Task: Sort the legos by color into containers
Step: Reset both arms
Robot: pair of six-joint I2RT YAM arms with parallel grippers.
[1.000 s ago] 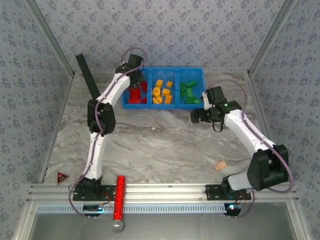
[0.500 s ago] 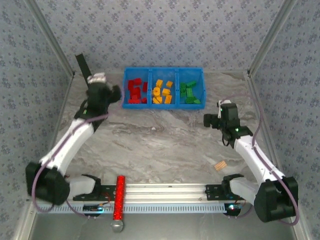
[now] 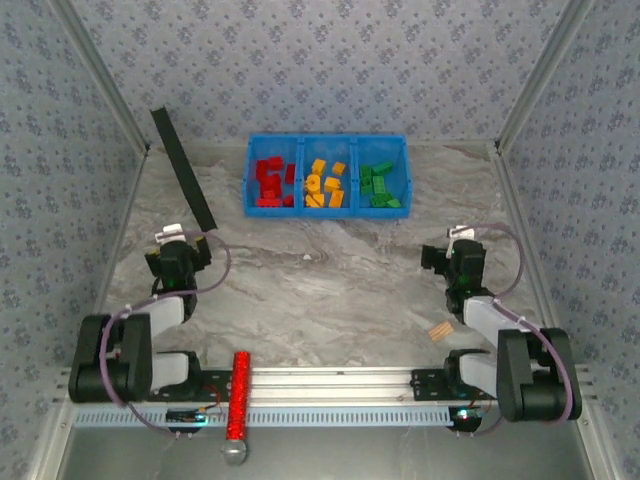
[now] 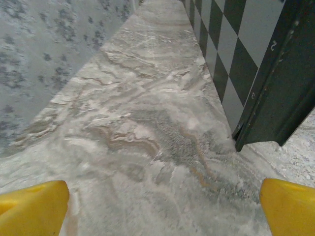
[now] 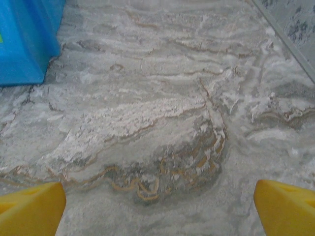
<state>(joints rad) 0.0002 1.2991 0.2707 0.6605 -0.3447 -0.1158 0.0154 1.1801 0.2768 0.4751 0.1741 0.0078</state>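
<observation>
The blue bin [image 3: 326,138] stands at the far middle of the table. Its left compartment holds several red legos [image 3: 270,183], the middle one orange-yellow legos [image 3: 324,184] and the right one green legos [image 3: 377,186]. My left gripper [image 3: 175,243] sits low at the left, about midway back. In the left wrist view it [image 4: 162,211] is open, its yellow fingertips [image 4: 32,209] wide apart over bare marble. My right gripper [image 3: 458,242] hovers low at the right, about midway back. In the right wrist view it [image 5: 157,209] is open and empty, and the bin's corner [image 5: 24,39] shows at upper left.
A black checkered board [image 3: 183,168] leans at the far left and stands close on the right in the left wrist view [image 4: 256,73]. A tan wooden block [image 3: 440,331] lies by the right arm's base. A long red studded bar [image 3: 239,395] lies across the front rail.
Both arms have drawn back from the bin and folded down towards the near edge. The left gripper, earlier over the red compartment, has opened wide; the right has opened fully too.
</observation>
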